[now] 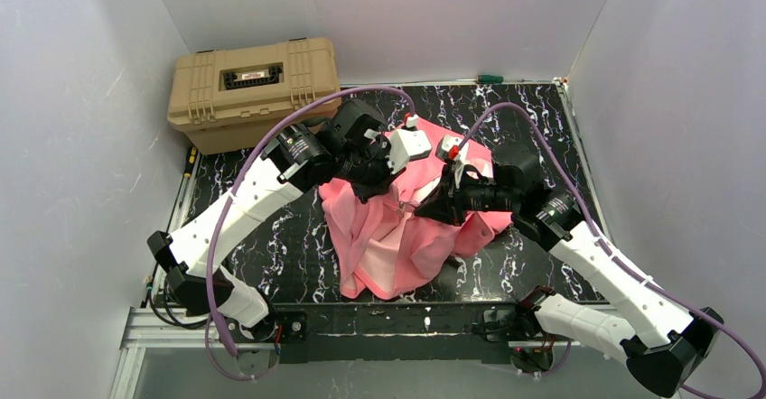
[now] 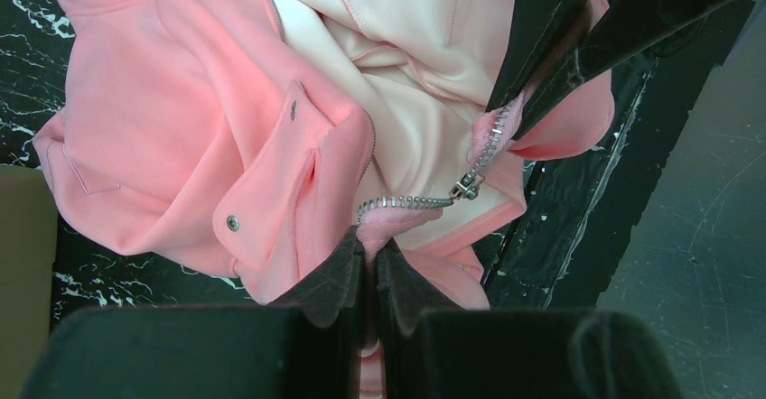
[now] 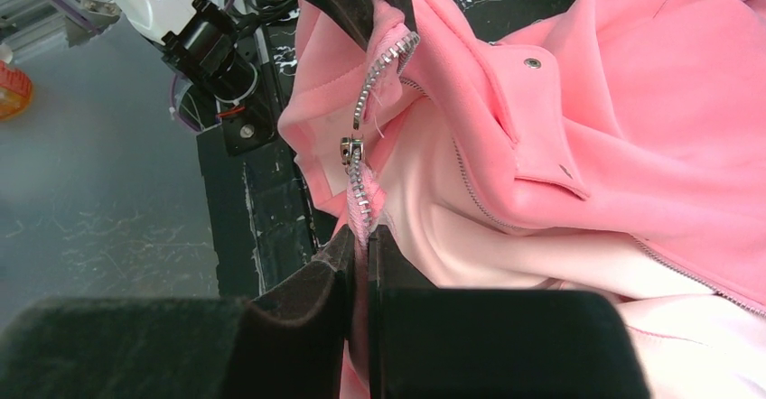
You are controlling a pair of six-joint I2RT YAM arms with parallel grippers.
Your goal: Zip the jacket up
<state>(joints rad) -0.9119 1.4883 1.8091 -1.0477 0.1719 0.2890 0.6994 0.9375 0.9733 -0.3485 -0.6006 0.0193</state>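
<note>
Left wrist view: your left tool (image 2: 370, 247) is clenched on the hem of the jacket (image 2: 172, 119), with the zipper slider (image 2: 467, 185) just ahead of its tips. The right tool (image 2: 517, 101) pinches the zipper tape beyond that. Neither tool holds the slider. Pull apart too hard and a thin pinch may slip, dropping the hem to the table (image 2: 23, 6).
</note>
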